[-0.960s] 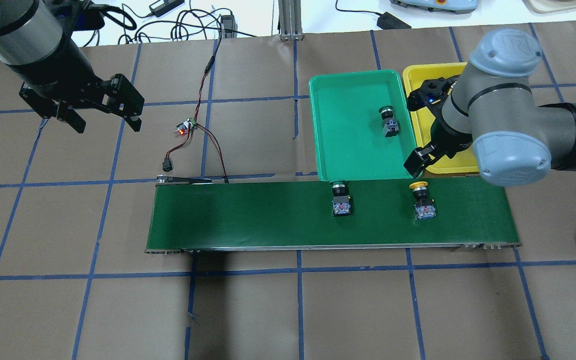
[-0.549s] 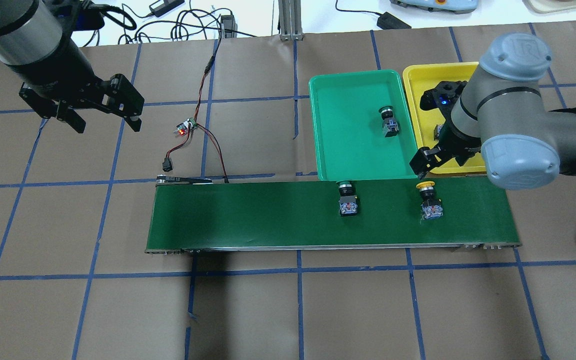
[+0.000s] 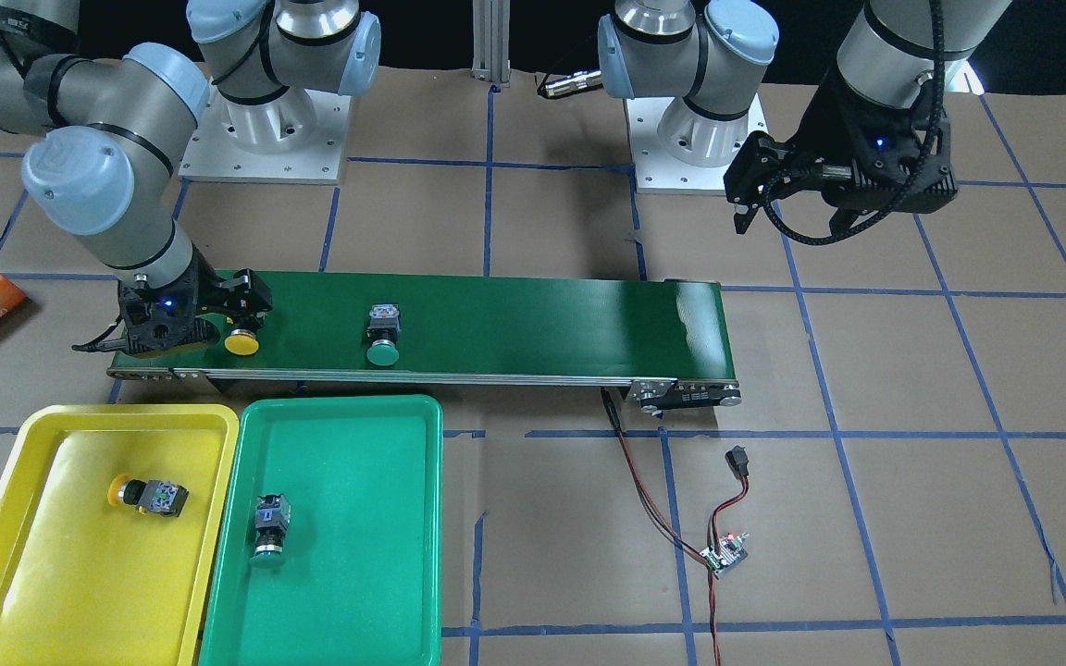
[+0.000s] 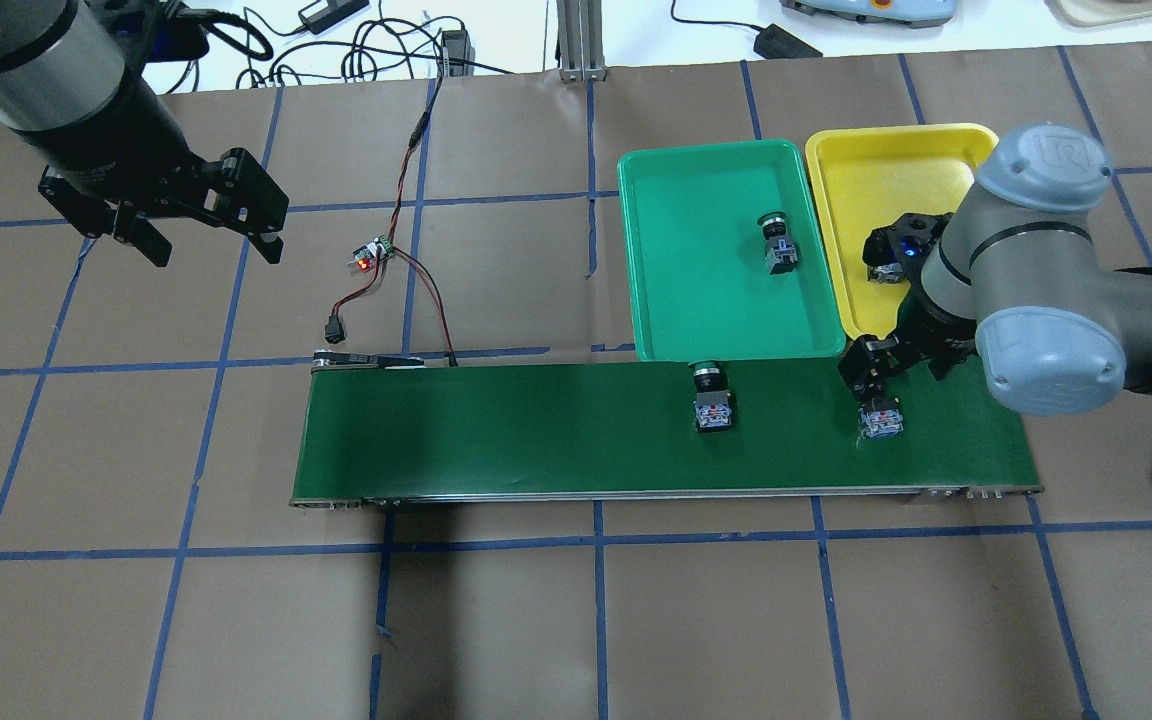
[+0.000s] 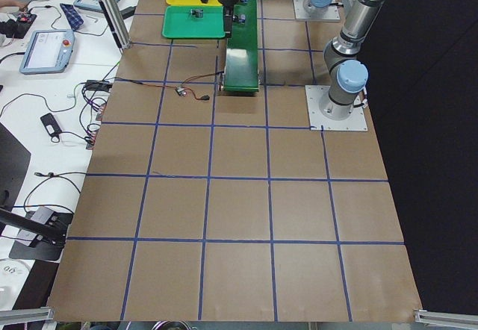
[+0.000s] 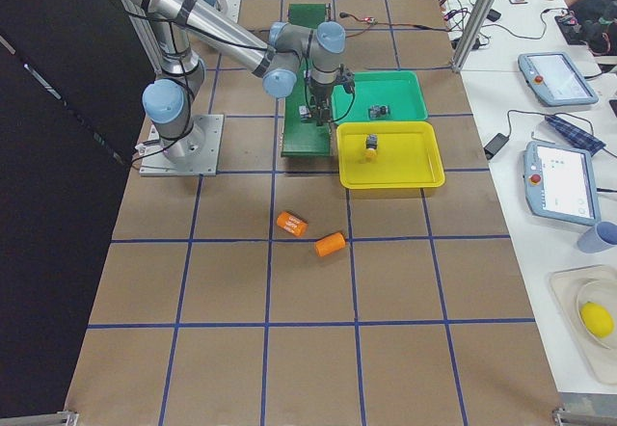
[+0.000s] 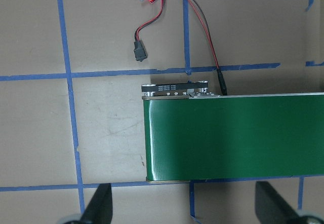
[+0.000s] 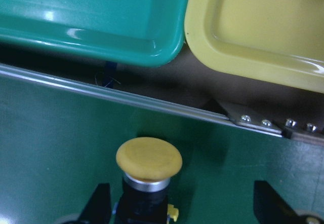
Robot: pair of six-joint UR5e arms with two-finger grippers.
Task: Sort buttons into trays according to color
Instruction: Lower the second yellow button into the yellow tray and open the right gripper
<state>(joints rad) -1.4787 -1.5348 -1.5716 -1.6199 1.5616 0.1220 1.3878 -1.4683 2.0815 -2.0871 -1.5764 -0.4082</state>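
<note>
Table [image 4: 536,620] was papered brown and gridded with blue tape. A dark-green conveyor belt [image 4: 496,430] lay across it, wired to a small lit circuit board [image 4: 372,254]. Green tray [image 4: 696,290] and yellow tray [image 4: 876,165] sat side by side at the belt's far edge, holding a green button [image 4: 778,245] and a yellow button [image 3: 149,495].

On the belt were a second green button [image 4: 711,400] and a second yellow button [image 8: 149,158], the latter between the spread fingers of the right gripper [image 8: 183,210].

Left gripper [image 4: 211,240] hung high over one end of the belt with fingers apart. A white bench [image 6: 511,262] ran alongside.
</note>
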